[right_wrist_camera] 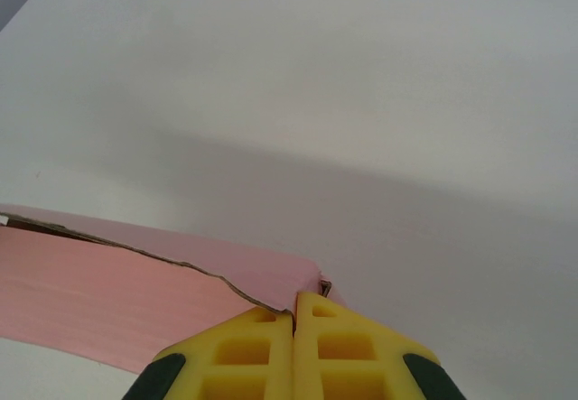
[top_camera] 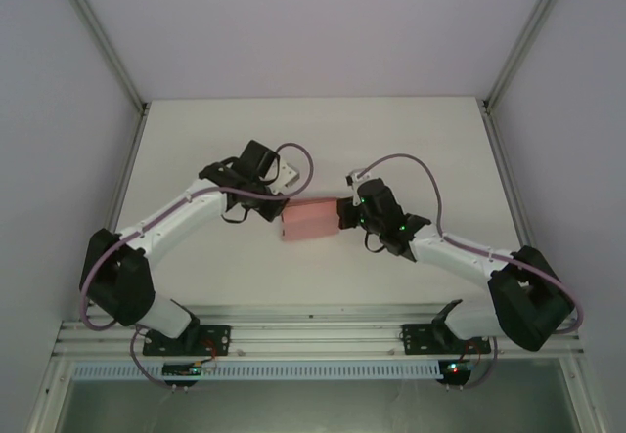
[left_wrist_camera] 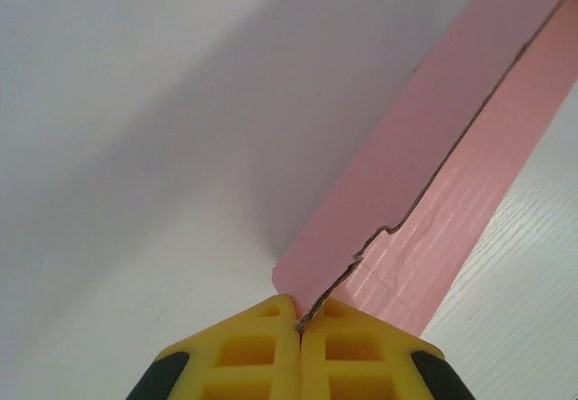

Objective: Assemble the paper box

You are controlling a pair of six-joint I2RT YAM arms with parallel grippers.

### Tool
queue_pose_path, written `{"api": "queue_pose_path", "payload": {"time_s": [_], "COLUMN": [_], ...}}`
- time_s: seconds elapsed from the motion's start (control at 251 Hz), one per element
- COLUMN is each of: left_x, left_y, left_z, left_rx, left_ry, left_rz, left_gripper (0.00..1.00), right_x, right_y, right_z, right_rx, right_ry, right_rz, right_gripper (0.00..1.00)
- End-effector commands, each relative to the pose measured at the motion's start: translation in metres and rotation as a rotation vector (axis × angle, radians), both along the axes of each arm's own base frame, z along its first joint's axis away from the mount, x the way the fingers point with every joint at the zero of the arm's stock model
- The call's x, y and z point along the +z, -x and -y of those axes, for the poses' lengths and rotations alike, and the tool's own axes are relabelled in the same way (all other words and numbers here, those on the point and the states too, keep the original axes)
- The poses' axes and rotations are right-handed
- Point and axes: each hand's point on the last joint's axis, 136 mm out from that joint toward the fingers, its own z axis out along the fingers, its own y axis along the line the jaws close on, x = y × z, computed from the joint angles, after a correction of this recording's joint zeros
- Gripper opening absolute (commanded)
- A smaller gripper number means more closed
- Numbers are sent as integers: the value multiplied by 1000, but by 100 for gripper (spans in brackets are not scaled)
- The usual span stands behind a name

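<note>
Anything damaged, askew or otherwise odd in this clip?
On the paper box, a flap edge looks ragged and stepped rather than clean-cut, running to where the left end effector pinches it, with similar fraying beside the right end effector. Nothing else stands out.

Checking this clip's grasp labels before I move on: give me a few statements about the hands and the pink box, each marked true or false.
1. The left hand is shut on a corner of the paper box. True.
2. The right hand hangs open, clear of the box. False: it is shut on the box's opposite end.
3. The box is blue. False: it is salmon pink.
4. In the top view the box sits between the two hands, over the white table. True.
</note>
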Motion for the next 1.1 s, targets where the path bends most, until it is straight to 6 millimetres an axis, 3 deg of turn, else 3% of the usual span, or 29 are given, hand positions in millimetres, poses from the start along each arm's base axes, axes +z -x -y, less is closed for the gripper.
{"api": "queue_pose_path", "payload": {"time_s": [0.0, 0.271, 0.403, 0.519, 0.754, 0.922, 1.098], "left_x": [12, -3, -3, -15, -31, -45, -51], "left_y": [-2, -6, -3, 3, 16, 23, 30], "left_z": [10, 7, 18, 13, 12, -3, -3], "left_rx": [189, 466, 490, 529, 397, 367, 399], "left_ry": [72, 74, 113, 79, -7, -47, 22], "left_rz": [-55, -170, -251, -303, -180, -117, -104], "left_gripper": [0, 0, 3, 1, 1, 0, 0], "right_x": [-59, -60, -60, -63, -70, -71, -71], "right_y": [39, 48, 51, 54, 60, 61, 58], "right_z": [14, 12, 14, 14, 8, 10, 11], "right_rx": [10, -38, -59, -65, -21, 3, -10], "right_ry": [164, 250, 293, 281, 248, 270, 242], "right_rz": [-203, -131, -111, -116, -123, -106, -62], "right_gripper": [0, 0, 0, 0, 0, 0, 0]}}
